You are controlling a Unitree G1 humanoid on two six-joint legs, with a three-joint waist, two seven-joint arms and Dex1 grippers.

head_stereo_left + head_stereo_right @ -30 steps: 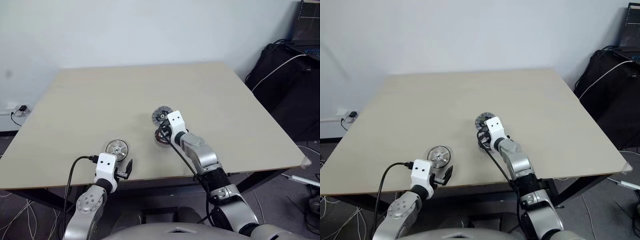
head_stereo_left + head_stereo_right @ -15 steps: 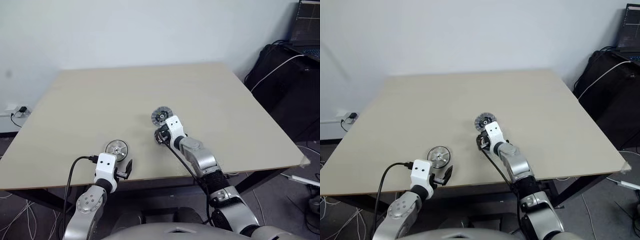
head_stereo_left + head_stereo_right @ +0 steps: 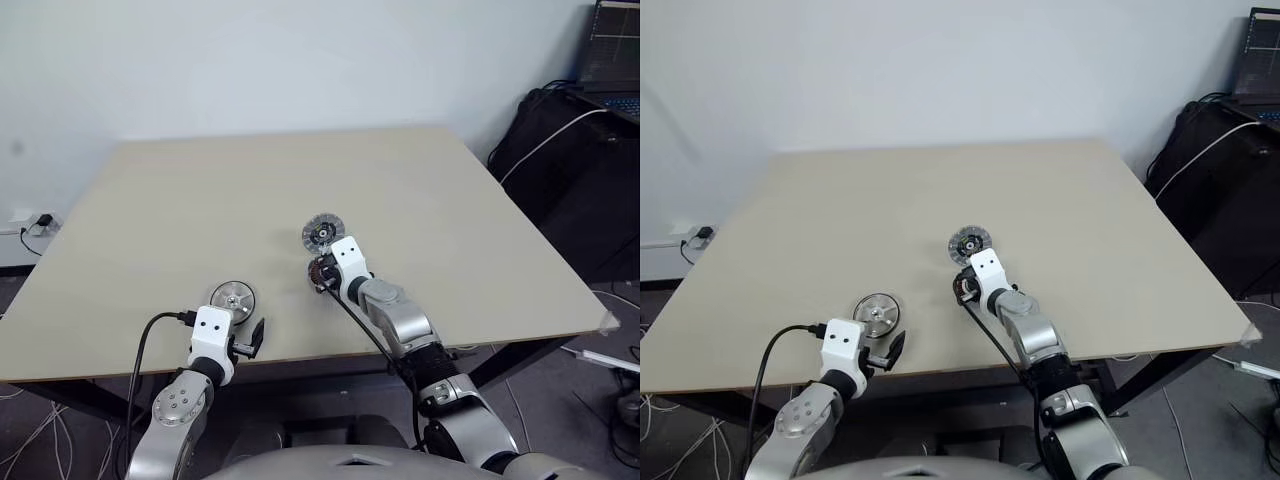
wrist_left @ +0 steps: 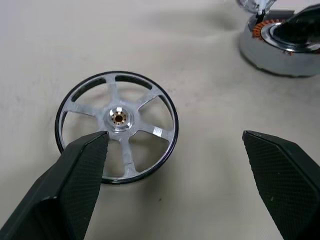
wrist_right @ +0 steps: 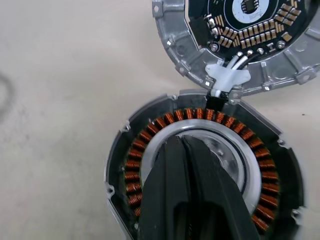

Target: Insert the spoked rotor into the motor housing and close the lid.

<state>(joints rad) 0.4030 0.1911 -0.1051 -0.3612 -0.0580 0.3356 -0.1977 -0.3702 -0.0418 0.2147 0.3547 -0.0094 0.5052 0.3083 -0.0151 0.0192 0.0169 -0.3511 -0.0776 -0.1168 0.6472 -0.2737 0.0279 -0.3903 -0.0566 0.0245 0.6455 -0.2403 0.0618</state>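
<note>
The spoked rotor (image 4: 116,127), silver spokes inside a dark rim, lies flat on the table (image 3: 200,190) near its front edge. My left gripper (image 4: 174,137) stands open just in front of it, touching nothing. The motor housing (image 5: 145,145) shows its copper winding ring and silver centre. My right gripper (image 5: 181,142) is shut, holds nothing, and has its tips over that silver centre. The lid (image 5: 175,45), a silver-rimmed disc with a circuit board inside, lies face up beyond the housing, joined to it by short white wires.
The table's front edge (image 3: 300,352) runs just under the left wrist and the right forearm. A black bag (image 3: 560,150) with a white cable and a laptop (image 3: 612,60) stand off the table's right side. A wall socket (image 3: 35,220) is low on the left.
My right gripper has drawn slightly back and down over the housing. The left gripper, the rotor and the lid have stayed put.
</note>
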